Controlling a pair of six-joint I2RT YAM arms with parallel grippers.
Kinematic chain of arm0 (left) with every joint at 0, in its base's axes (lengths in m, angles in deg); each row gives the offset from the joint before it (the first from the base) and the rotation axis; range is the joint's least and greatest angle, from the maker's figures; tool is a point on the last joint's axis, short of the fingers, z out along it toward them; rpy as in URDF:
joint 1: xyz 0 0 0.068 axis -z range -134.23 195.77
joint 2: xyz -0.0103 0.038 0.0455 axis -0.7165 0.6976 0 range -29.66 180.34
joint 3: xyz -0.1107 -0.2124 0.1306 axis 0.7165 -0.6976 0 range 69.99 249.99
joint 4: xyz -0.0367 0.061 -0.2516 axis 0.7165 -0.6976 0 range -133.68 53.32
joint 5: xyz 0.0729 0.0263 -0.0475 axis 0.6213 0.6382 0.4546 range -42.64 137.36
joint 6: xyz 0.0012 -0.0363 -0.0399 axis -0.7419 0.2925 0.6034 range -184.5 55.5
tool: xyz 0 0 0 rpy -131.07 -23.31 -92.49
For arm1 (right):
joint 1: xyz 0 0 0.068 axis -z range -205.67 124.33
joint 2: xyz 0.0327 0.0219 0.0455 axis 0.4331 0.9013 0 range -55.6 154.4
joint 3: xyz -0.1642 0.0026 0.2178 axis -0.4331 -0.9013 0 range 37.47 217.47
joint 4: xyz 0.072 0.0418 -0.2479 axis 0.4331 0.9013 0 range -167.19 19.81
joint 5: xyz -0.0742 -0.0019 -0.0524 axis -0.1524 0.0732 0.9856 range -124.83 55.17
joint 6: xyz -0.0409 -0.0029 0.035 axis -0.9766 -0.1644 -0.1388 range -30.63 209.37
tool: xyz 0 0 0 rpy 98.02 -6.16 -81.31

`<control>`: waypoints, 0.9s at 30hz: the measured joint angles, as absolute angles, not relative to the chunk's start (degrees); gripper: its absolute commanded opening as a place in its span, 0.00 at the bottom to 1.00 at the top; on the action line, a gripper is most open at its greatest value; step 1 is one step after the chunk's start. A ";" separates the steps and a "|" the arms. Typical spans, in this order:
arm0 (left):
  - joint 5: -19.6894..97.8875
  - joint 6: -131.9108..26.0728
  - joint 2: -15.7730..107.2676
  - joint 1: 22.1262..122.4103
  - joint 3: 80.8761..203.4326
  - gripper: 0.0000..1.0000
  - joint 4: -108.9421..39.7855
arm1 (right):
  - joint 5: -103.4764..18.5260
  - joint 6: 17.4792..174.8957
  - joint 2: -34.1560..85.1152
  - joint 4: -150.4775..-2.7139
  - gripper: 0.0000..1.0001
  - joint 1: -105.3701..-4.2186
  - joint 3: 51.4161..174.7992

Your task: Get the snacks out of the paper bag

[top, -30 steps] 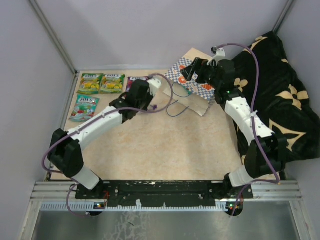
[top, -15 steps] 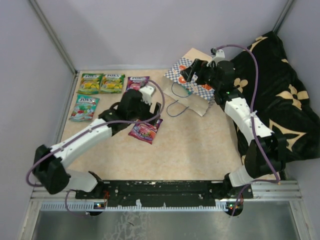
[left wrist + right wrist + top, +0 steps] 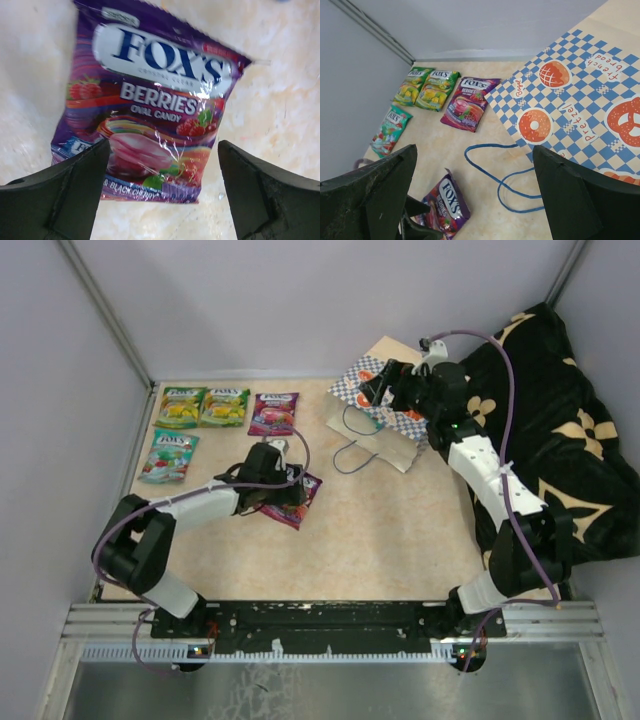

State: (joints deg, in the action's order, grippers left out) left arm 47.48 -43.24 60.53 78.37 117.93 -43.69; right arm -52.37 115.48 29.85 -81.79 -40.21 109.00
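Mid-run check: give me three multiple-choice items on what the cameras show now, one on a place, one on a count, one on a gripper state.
1. Where is the Berries pouch under the left gripper, relative to the paper bag?
A. outside it, on the table
B. inside it
C. on top of it

2. How many snacks lie out on the table?
A. three
B. five
C. seven

3. How is the left gripper?
A. shut on the pouch
B. shut on a blue handle
C. open

1 A: it lies flat on the table, apart from the bag.
2 B: two green-yellow pouches, one teal pouch, two purple ones.
3 C: its fingers stand wide apart above the pouch.
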 measured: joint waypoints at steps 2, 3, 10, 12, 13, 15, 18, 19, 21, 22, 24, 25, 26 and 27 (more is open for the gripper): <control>47.35 -42.43 60.77 77.23 117.95 0.95 -41.26 | -52.35 115.46 29.83 -81.64 0.99 -40.21 109.00; 47.37 -42.08 61.26 76.62 118.02 0.95 -39.77 | -52.27 115.39 29.80 -81.38 0.99 -40.21 109.00; 51.74 -41.17 67.05 75.26 121.34 0.96 -36.12 | -51.59 115.07 28.97 -80.09 0.99 -40.34 109.00; 54.17 -40.05 68.88 75.05 122.89 0.97 -35.38 | -51.37 115.07 28.89 -80.11 0.99 -40.61 109.00; 55.63 -39.37 69.71 74.85 123.63 0.98 -35.18 | -51.33 115.07 28.89 -80.11 0.99 -40.87 109.00; 59.09 -37.39 71.20 74.48 125.16 0.99 -35.34 | -51.19 115.07 28.89 -79.65 0.99 -41.42 109.00; 65.84 -32.80 74.00 74.04 128.70 0.99 -37.79 | -51.17 115.02 28.89 -79.34 0.99 -42.16 109.02; 67.55 -31.46 74.74 73.89 129.77 0.99 -38.83 | -51.17 115.02 28.89 -79.28 0.99 -42.29 109.04; 71.06 -28.27 76.29 73.52 132.24 0.99 -41.41 | -51.17 114.98 28.89 -79.26 0.99 -42.44 109.04; 72.38 -27.20 76.88 73.34 133.16 0.99 -42.44 | -51.15 114.98 28.89 -79.26 0.99 -42.49 109.04; 74.47 -25.23 77.74 72.97 134.52 0.99 -43.99 | -51.04 114.93 28.89 -79.23 0.99 -42.49 109.04; 75.35 -24.60 78.02 72.82 135.00 0.99 -44.63 | -50.95 114.93 28.89 -79.19 0.99 -42.49 109.04; 76.11 -24.01 78.26 72.64 135.39 0.99 -45.20 | -50.91 114.93 28.89 -79.15 0.99 -42.49 109.04; 76.75 -23.53 78.46 72.49 135.83 0.99 -45.85 | -50.87 114.91 28.89 -79.08 0.99 -42.49 109.04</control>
